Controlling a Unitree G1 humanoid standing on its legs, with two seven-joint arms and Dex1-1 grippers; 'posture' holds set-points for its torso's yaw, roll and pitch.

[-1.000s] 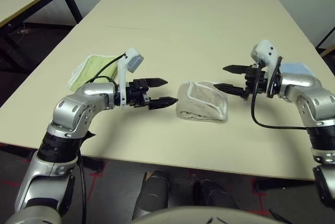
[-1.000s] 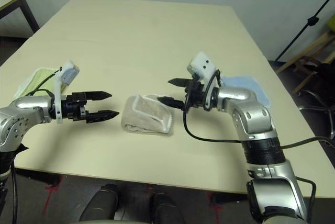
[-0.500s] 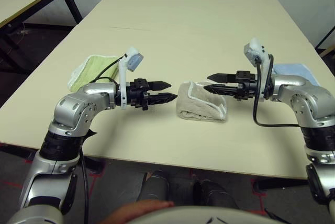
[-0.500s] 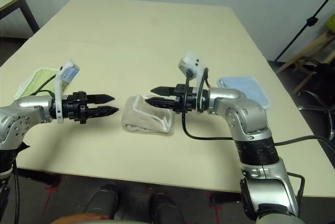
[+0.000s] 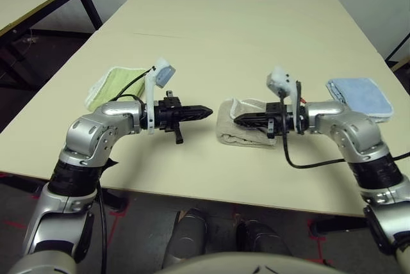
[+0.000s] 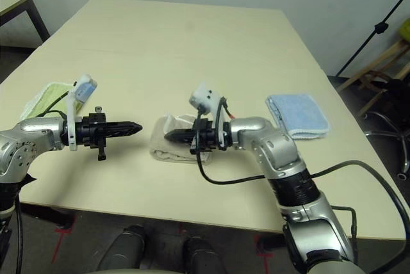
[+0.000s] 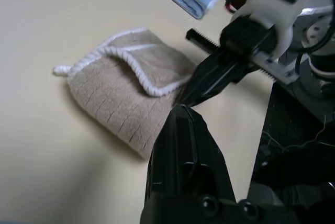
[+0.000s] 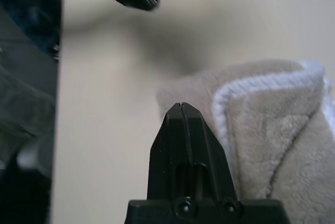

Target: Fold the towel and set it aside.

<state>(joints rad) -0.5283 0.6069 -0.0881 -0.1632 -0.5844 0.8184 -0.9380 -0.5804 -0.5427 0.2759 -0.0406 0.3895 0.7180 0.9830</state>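
On table [image 5: 211,50], folded beige towel [image 7: 131,82], its white corded corner clear in left wrist view, both grippers [image 5: 212,112] [image 5: 236,120] shut.

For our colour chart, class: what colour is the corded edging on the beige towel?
White; the edging shows best in the left wrist view.

The folded towel [image 5: 243,134] lies between two other towels [image 5: 122,85] [image 5: 360,96] on the table [image 5: 224,43]

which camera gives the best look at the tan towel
The left wrist view: the folded tan towel shows its corded edge close up. Both eye views show it smaller, partly behind the right tool; the right wrist view shows just part.
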